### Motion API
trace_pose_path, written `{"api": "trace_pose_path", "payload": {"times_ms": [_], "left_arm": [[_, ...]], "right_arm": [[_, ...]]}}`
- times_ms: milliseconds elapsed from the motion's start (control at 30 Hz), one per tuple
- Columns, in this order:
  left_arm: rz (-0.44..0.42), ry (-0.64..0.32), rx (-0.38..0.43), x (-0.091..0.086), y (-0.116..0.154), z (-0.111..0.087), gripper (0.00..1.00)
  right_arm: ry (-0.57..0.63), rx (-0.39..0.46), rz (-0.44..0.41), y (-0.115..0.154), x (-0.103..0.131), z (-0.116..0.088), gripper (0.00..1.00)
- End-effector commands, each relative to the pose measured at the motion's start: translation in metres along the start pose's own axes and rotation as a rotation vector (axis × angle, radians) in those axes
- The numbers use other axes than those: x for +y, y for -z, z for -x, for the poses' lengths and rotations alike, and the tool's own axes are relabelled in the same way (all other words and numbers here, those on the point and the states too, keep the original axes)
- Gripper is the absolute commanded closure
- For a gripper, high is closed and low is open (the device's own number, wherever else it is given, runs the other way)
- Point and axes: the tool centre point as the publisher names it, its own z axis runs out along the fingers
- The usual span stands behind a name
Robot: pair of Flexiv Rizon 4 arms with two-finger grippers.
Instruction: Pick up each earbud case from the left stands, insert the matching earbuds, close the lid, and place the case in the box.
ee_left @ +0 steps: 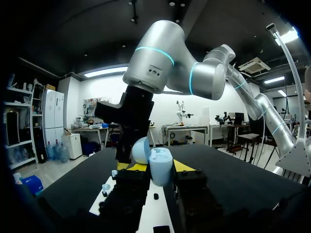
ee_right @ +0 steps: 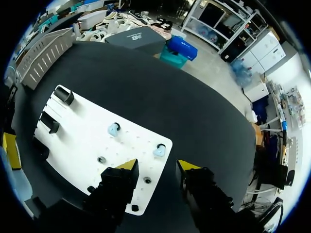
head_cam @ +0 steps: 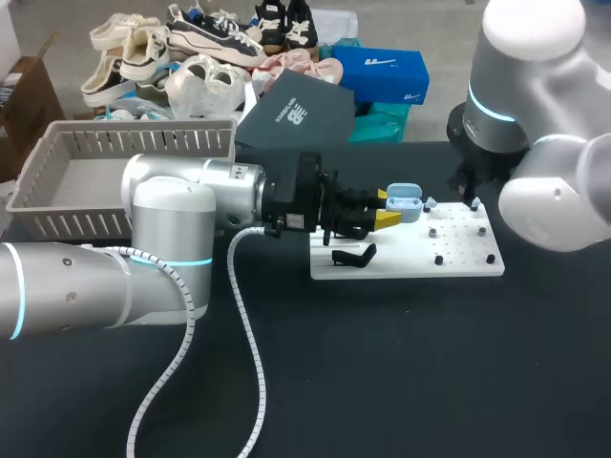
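Left claw [ee_left: 155, 168] tight around earbud case [ee_left: 161, 165] over white board's [head_cam: 463, 265] left half

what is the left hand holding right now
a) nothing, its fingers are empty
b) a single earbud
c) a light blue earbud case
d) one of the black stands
C: the left hand has its yellow-tipped fingers on both sides of the light blue earbud case, holding it with the lid open above the white board.

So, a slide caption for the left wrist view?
Left end effector holds open light-blue earbud case above white board.
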Motion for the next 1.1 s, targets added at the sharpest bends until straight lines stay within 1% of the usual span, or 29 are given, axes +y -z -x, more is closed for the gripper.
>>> {"api": "trace_pose_path", "payload": {"times_ms": [33,133,300,567,1100], "left_arm": [[0.003,-0.001,0.000,0.000,-0.001,-0.001,1.00],[0.003,-0.001,0.000,0.000,-0.001,-0.001,1.00],[0.003,-0.001,0.000,0.000,-0.001,-0.001,1.00],[0.003,-0.001,0.000,0.000,-0.001,-0.001,1.00],[0.003,-0.001,0.000,0.000,-0.001,-0.001,1.00]], "right_arm": [[-0.006,0.022,-0.006,-0.008,0.001,0.008,0.52],[-0.005,0.028,-0.004,-0.011,0.003,0.008,0.52],[0.004,0.050,-0.006,-0.018,0.005,0.008,0.56],[0.007,0.074,-0.025,-0.027,0.006,0.005,0.54],[0.004,0.090,-0.049,-0.035,0.001,0.004,0.58]]}}
